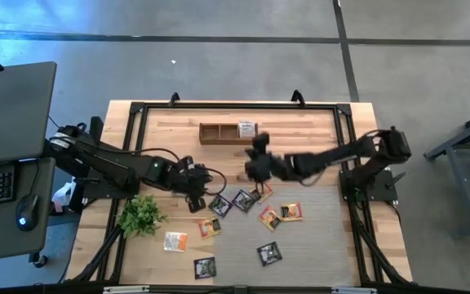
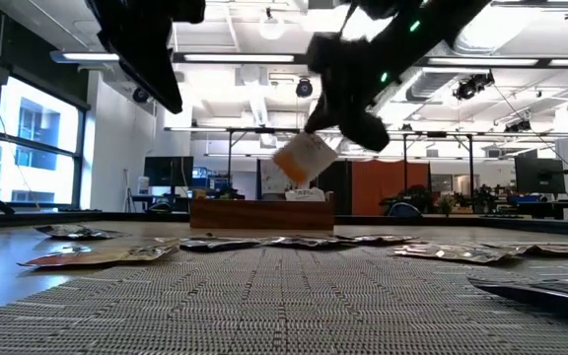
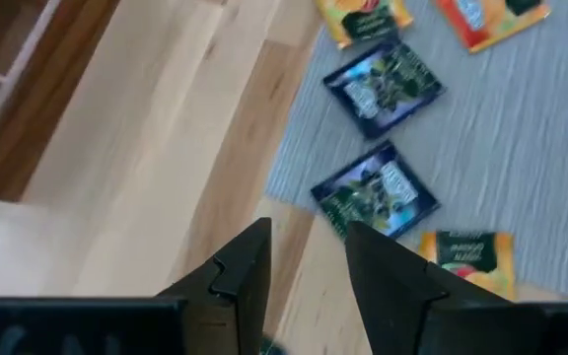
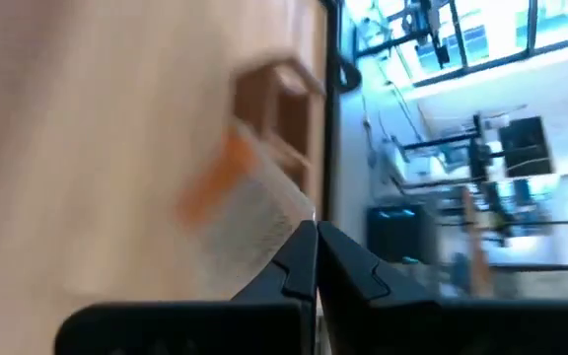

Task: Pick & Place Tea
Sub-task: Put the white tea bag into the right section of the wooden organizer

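Note:
My right gripper (image 1: 256, 160) is shut on a white sachet with an orange end (image 2: 304, 158), lifted above the table just on the near side of the wooden box (image 1: 228, 131). The sachet also shows in the right wrist view (image 4: 249, 197). My left gripper (image 3: 307, 266) is open and empty, over the left edge of the grey mat (image 1: 317, 237); it also shows in the high view (image 1: 196, 194). Several sachets lie flat on the mat, dark ones (image 1: 244, 200) (image 3: 375, 192) and orange ones (image 1: 291, 211). One sachet (image 1: 247, 128) stands in the box's right compartment. My right gripper pinches the white-and-orange sachet by one edge (image 4: 299, 219) between its two fingertips (image 4: 302, 258). The sachet hangs tilted below the gripper (image 2: 309, 163), lifted clear of the table.
A green plant (image 1: 141, 215) stands on bare wood by the left frame rail. The black frame rails (image 1: 235, 105) run around the table. Bare wood lies between the box and the mat. Dark sachets (image 1: 205, 267) (image 1: 269, 253) lie near the front edge.

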